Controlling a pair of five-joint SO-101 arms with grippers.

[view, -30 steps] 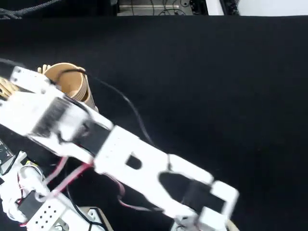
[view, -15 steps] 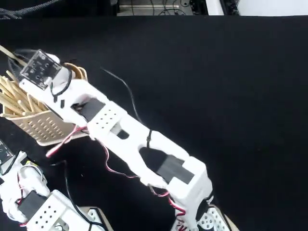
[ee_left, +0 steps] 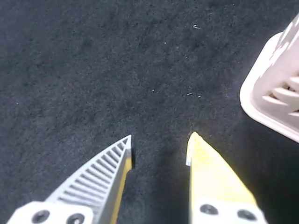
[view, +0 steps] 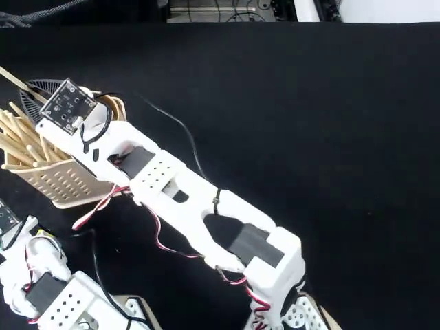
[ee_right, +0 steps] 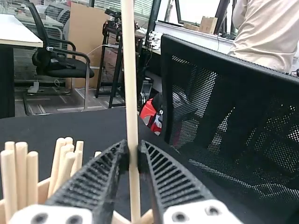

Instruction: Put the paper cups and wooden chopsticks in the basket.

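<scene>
Pale, seemingly round chopstick (ee_right: 130,93) — pinched by right jaws, left jaws apart, slotted basket (view: 62,182).

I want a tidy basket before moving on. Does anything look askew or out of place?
One chopstick stands roughly upright, pinched in the right gripper over the basket, apart from the bundle of chopsticks leaning inside it. Nothing looks spilled or damaged.

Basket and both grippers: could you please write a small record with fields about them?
basket: beige, slotted walls, on the black table
wooden chopsticks: many, bundled inside the basket
right gripper: shut on one chopstick, above the bundle
left gripper: open, empty, over the table near the basket
paper cups: rim shows beside the right arm, mostly hidden
</scene>
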